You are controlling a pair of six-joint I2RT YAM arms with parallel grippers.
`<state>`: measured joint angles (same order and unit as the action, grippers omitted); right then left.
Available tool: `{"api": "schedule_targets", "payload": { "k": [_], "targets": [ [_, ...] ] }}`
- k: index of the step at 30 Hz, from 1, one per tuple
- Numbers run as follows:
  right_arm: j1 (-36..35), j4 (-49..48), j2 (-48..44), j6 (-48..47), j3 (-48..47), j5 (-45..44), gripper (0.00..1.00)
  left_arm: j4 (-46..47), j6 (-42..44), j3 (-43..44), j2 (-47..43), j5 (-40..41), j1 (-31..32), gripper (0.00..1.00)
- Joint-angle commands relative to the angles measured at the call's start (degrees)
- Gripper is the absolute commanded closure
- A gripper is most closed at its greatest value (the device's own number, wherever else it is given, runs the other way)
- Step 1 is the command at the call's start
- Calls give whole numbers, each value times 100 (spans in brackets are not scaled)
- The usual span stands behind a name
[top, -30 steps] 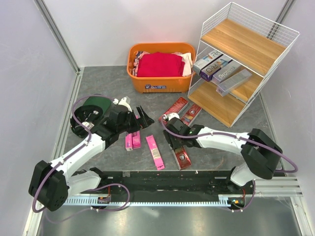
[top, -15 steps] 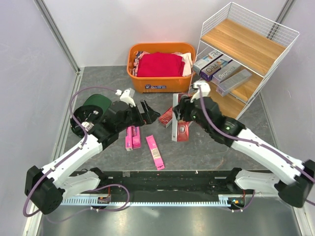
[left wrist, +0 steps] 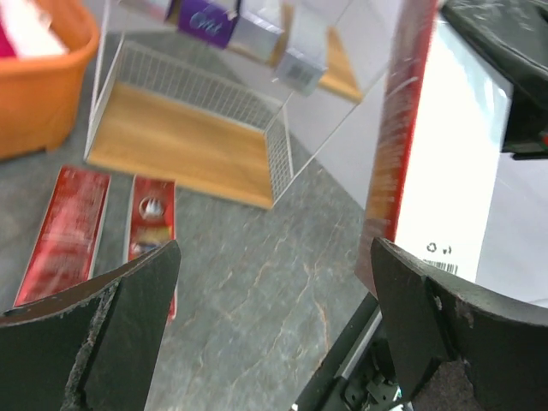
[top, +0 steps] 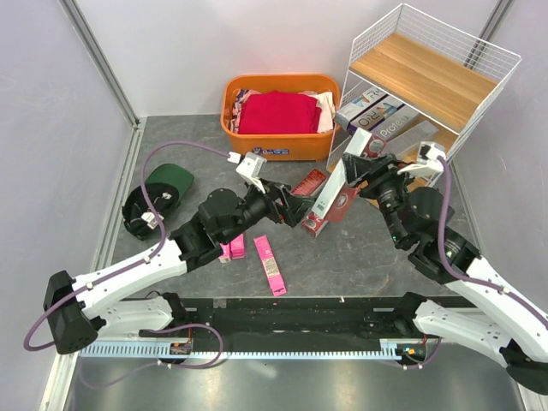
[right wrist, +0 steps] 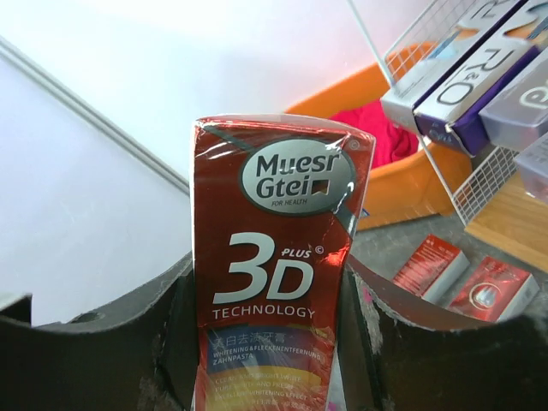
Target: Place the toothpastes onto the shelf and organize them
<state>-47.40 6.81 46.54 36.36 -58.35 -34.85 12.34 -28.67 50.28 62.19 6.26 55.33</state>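
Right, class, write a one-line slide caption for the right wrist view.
Right claw gripping a dark red cardboard 3D-print toothpaste box, white wire shelf beyond.

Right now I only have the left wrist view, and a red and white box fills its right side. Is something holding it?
Observer: Yes, the right claw is shut on that box.
Operator: What's printed on its front?
Observer: "3D Plus Technology", readable in the right wrist view.
Operator: Any boxes I can't see?
Observer: Yes, three pink boxes lie flat, visible in the top view.
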Motion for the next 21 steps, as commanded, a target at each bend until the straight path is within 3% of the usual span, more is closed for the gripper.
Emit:
{"api": "schedule_targets", "payload": {
  "k": [1,14,21],
  "targets": [
    [11,-646,-163,275,34,-452,57,972,888,52,-129,314,512,0],
    [11,-646,-110,222,-45,-496,59,1499,1047,192,38,481,1120,0],
    [11,-637,-181,346,-54,-479,60,1350,907,526,644,551,1199,1]
  ]
}}
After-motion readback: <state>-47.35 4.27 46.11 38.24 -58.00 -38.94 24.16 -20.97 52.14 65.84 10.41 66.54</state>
